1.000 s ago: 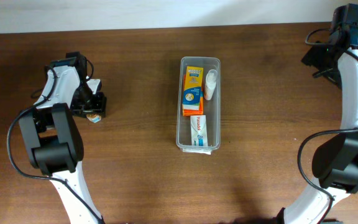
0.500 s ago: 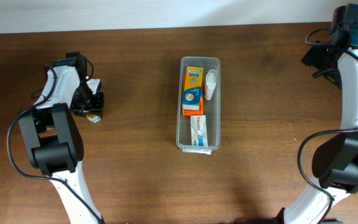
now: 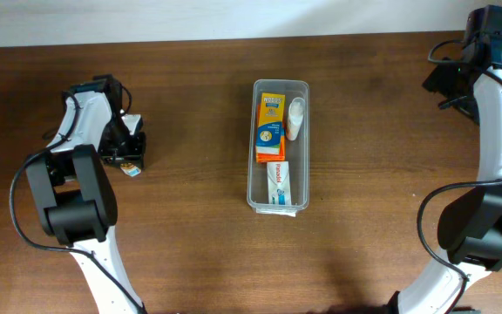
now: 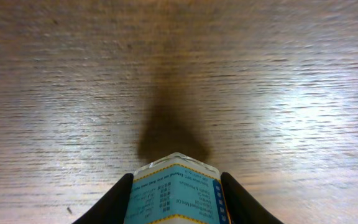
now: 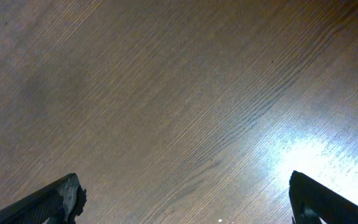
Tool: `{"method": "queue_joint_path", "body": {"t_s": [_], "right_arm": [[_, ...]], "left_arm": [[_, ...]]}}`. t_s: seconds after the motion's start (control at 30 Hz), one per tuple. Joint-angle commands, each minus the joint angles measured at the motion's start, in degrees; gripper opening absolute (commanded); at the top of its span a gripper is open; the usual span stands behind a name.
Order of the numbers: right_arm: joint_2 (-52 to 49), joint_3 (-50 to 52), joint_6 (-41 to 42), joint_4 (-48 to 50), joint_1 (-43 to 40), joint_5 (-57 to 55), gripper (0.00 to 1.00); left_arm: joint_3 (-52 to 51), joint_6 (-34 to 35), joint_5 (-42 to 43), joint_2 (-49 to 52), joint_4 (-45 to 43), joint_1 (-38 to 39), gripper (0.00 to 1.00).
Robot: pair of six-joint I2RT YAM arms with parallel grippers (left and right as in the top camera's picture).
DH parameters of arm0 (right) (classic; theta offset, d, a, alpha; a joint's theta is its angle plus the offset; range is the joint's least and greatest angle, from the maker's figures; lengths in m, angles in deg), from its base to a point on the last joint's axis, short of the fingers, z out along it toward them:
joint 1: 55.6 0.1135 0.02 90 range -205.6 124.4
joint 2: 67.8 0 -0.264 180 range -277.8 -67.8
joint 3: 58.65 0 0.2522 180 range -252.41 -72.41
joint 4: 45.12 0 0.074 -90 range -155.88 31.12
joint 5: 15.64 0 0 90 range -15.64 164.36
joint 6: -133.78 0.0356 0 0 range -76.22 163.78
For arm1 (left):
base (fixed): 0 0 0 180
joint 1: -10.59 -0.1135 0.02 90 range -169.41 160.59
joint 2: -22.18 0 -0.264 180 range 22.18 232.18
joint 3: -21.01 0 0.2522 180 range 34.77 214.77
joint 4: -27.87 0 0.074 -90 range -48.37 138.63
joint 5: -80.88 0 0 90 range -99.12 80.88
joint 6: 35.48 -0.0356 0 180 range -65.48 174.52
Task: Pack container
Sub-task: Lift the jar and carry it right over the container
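Observation:
The container (image 3: 252, 174), a long clear plastic bin, lies at the table's middle. It holds an orange and yellow box (image 3: 270, 126), a white bottle (image 3: 295, 118) and a toothpaste carton (image 3: 278, 183). Far to its left my left gripper (image 3: 129, 150) (image 4: 176, 186) is shut on a small box with a light-blue, yellow-edged label (image 4: 176, 198); both fingers press its sides just above the wood. At the back right corner my right gripper (image 3: 445, 80) (image 5: 182, 199) stands open over bare table, nothing between its fingers.
The brown wooden table (image 3: 190, 227) stretches between the left gripper and the container. The pale wall edge (image 3: 234, 17) runs along the back. Both arms come in from the front edge.
The left jaws have closed in on the small blue-labelled box. The right arm and the container's contents have not moved.

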Motion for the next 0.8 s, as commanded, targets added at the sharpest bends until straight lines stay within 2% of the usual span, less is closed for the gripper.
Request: {"method": "queue_joint_path", "body": {"t_s": [0.0,0.33,0.57,0.77], "right_arm": [[-0.46,0.09,-0.33,-0.02,-0.37,-0.92,0.98],[-0.46,0.09,-0.33,-0.02,-0.37,-0.92,0.99],[-0.46,0.09,-0.33,-0.02,-0.37,-0.92,0.98],[-0.46,0.09,-0.33,-0.02,-0.37,-0.92,0.98]], "left_arm": [[5.09,-0.09,2.82,0.39,1.25,0.13,0.34],[22.05,-0.11,3.54,0.39,11.15,7.21,0.34],[33.09,-0.11,11.91,0.39,19.45,17.51,0.34],[35.74,-0.11,16.72,0.39,22.91,25.31,0.34]]}}
